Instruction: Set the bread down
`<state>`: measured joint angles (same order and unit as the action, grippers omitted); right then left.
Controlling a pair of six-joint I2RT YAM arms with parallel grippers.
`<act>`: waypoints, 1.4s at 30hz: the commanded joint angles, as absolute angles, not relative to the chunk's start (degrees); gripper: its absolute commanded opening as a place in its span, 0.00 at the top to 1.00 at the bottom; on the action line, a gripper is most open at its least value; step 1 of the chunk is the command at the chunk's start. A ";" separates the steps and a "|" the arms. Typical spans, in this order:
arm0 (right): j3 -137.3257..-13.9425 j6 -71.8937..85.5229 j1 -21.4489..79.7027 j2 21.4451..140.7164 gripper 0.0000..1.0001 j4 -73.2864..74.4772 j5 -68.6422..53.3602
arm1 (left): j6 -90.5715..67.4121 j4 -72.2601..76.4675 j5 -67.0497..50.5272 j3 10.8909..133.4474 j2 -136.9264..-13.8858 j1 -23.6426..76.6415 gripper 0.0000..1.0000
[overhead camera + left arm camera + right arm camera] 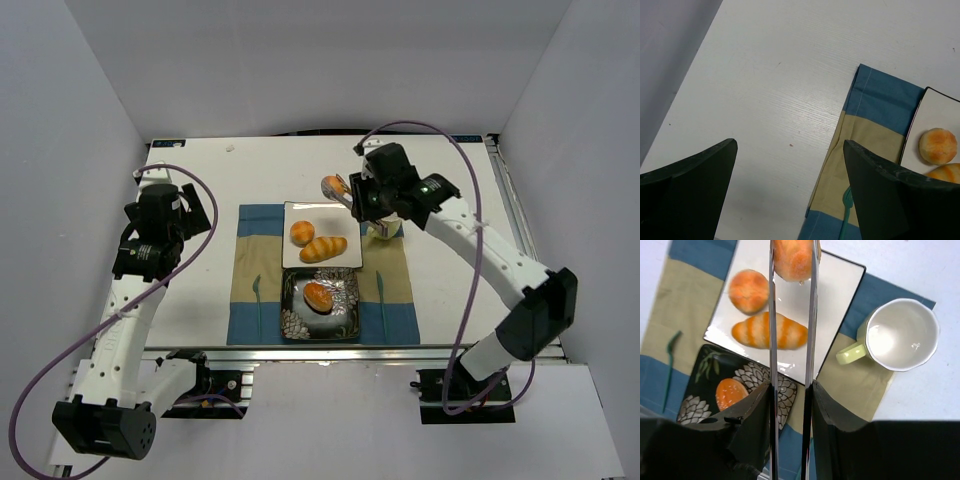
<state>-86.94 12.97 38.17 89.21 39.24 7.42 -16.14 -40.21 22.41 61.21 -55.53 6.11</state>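
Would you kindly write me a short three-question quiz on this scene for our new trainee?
1. True or false: the left gripper is holding something.
2. How many pieces of bread lie on the white plate? A) one B) two C) three
3. Fill in: the tongs in the right gripper hold a ___.

Key: 1. False, it is open over bare table. 2. B. 3. bread roll.

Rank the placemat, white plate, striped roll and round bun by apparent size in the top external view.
1. placemat
2. white plate
3. striped roll
4. round bun
All sit at similar depth, so nearness barely affects this order.
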 commanded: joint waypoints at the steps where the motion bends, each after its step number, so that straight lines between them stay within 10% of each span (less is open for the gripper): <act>1: -85.46 11.87 39.11 81.93 0.67 40.52 4.23 | -16.44 -40.69 21.80 61.52 -53.62 5.80 0.02; 17: -56.44 18.45 50.44 61.96 0.67 41.13 3.42 | -17.40 -42.45 20.21 61.35 -51.59 5.80 0.02; 36: -52.03 22.94 59.50 63.37 0.66 40.08 4.74 | -17.05 -44.47 21.00 63.02 -51.07 5.80 0.02; 42: -52.47 24.17 60.21 62.84 0.53 40.78 6.85 | -17.05 -44.65 20.92 62.93 -50.89 5.80 0.02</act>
<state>-52.58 22.79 59.77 63.46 41.95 5.06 -17.02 -43.81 20.60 61.23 -52.29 6.11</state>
